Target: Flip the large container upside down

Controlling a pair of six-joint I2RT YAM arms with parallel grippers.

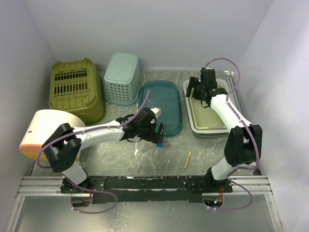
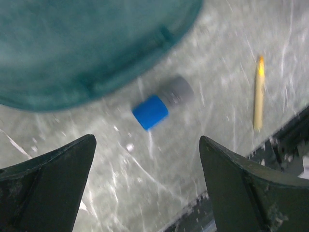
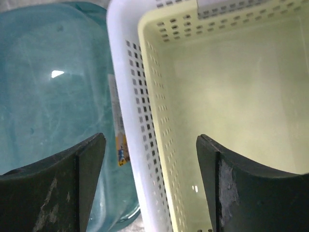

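The large container (image 1: 191, 115) is a white perforated basket standing upright at the right, with a pale yellow basket (image 1: 212, 111) nested inside it. My right gripper (image 1: 195, 93) hangs over its left rim. In the right wrist view the right gripper (image 3: 149, 140) is open and straddles the white wall (image 3: 130, 96): one finger is outside it over the teal tray (image 3: 53, 96), the other inside the yellow basket (image 3: 231, 87). Neither pad touches the wall. My left gripper (image 1: 159, 133) is open and holds nothing, near the table's middle.
The upturned teal tray (image 1: 161, 106) lies left of the container. A blue-and-grey cylinder (image 2: 159, 104) and a pencil (image 2: 259, 94) lie on the table under the left gripper (image 2: 147, 140). An olive basket (image 1: 77, 92), a mint basket (image 1: 123, 77) and a white-and-orange drum (image 1: 43, 133) stand at the left.
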